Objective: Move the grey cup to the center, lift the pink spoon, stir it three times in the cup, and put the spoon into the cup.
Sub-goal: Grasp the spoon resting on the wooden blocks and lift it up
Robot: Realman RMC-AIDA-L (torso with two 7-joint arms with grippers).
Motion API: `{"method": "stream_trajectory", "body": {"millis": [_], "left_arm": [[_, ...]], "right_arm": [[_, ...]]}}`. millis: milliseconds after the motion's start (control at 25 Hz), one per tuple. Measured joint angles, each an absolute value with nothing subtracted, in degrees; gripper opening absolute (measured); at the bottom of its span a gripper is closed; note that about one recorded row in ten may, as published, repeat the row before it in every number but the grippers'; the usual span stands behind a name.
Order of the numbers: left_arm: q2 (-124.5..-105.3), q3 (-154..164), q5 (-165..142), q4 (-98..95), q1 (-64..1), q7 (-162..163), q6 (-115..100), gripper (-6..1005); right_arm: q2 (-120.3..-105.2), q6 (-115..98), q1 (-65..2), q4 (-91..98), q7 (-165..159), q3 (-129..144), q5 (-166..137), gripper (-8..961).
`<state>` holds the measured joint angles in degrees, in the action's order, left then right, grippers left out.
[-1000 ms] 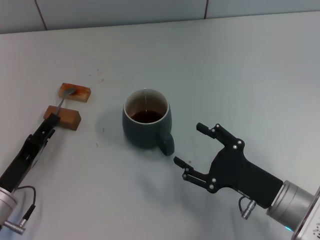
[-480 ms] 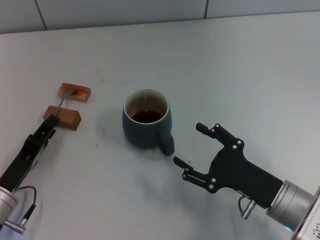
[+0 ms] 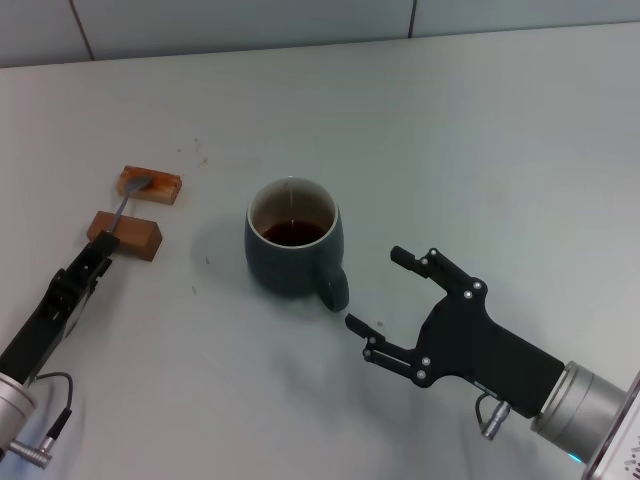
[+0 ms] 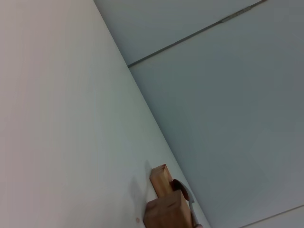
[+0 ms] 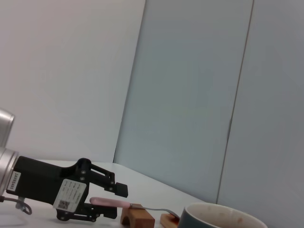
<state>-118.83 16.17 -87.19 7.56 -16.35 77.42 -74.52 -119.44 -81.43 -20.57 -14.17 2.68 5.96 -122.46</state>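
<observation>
The grey cup (image 3: 294, 250) with dark liquid stands at mid-table, handle toward my right gripper; its rim shows in the right wrist view (image 5: 223, 219). My right gripper (image 3: 376, 288) is open and empty, just beside the handle, not touching it. The pink spoon (image 3: 124, 203) lies across two brown blocks, with its bowl on the far one. In the right wrist view its pink handle (image 5: 111, 203) sticks out between the fingers of my left gripper (image 5: 115, 203), whose jaws stand apart around it. In the head view the left gripper (image 3: 100, 245) hides the handle at the near block.
The two brown blocks (image 3: 150, 185) (image 3: 128, 234) sit at the table's left; they also show in the left wrist view (image 4: 161, 178). A wall (image 3: 300, 20) runs along the table's far edge.
</observation>
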Motion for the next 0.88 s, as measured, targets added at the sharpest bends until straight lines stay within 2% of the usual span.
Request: {"method": "stream_trajectory", "body": {"millis": [880], "left_arm": [[-118.82, 15.99, -87.39, 8.25, -16.13, 78.85, -74.16, 361]], "right_arm": [[-119.38, -81.38, -20.57, -14.20, 2.99, 5.98, -122.81, 832]]}}
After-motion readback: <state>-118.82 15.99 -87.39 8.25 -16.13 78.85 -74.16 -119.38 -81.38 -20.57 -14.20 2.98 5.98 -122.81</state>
